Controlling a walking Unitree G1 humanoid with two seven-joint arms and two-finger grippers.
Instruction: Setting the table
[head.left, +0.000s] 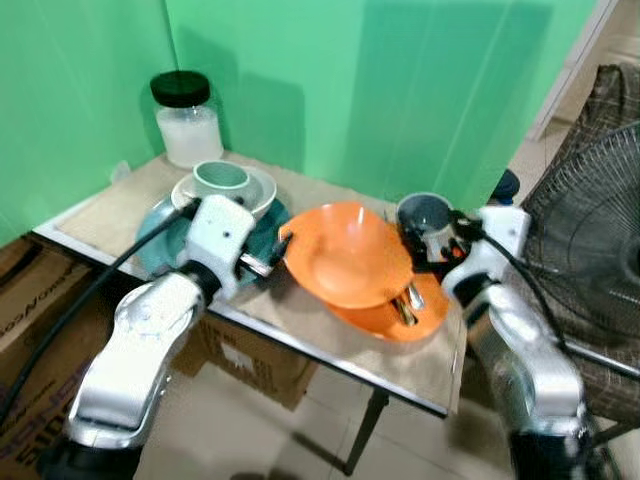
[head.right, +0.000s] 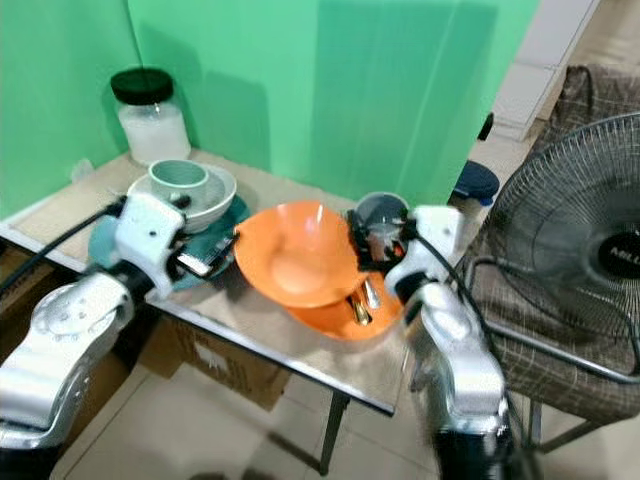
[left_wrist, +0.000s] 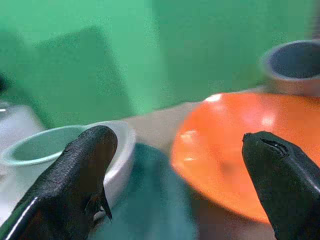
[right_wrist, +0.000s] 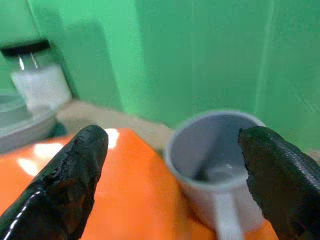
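Two claws crowd the small surface (head.left: 110, 215). At left centre, the left claw (left_wrist: 180, 165) gapes wide, holding nothing, between the white bowl (head.left: 255, 190) and the tilted orange bowl (head.left: 345, 255). A nudge could slide that bowl off its orange plate (head.left: 425, 322). Right of centre, the right claw (right_wrist: 175, 165), equally wide and empty, could topple the grey mug (head.left: 425, 215).

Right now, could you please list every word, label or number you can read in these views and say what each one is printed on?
"MILL": partial, cut off at the picture's edge, on the fan's hub.
Dark print on the cardboard box under the table: blurred, unreadable.
Nothing legible on the jar, bowls or cup.
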